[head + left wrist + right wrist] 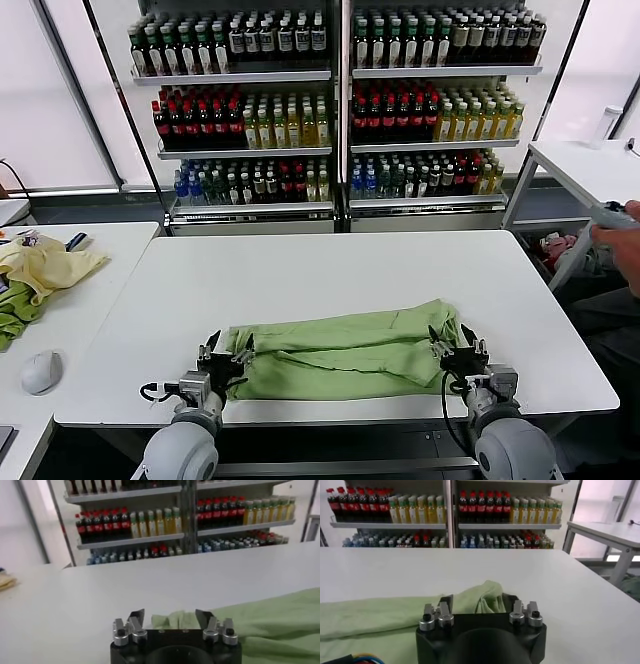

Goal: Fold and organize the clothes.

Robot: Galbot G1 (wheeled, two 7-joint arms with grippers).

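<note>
At the far left of the head view, a second table (80,300) is seen carrying a pale yellow cloth (45,265), a darker green cloth (15,310) partly beneath it, and a white computer mouse (42,372) nearer the front edge.

The main white table (330,270) occupies the centre. The light green polo shirt (345,352) is laid along its near edge, folded into a long, wrinkled band running from left to right. Neither the collar nor the print can be made out.

The left end effector (226,355) is positioned at the left end of the shirt. Its fingers (136,617) are shown spread apart in the left wrist view, with a bunched edge of the fabric lying between them but not clamped.

The right end effector (457,350) is positioned at the right end of the shirt. Its fingers (446,603) are likewise spread, and a raised fold of the fabric is seen between them, unpinched.

Behind the table, shelves (340,150) stocked with rows of bottled drinks are visible. At the right, a further white table (590,170) is seen, and a person's hand (628,235) enters at the frame edge, holding a pale object.
</note>
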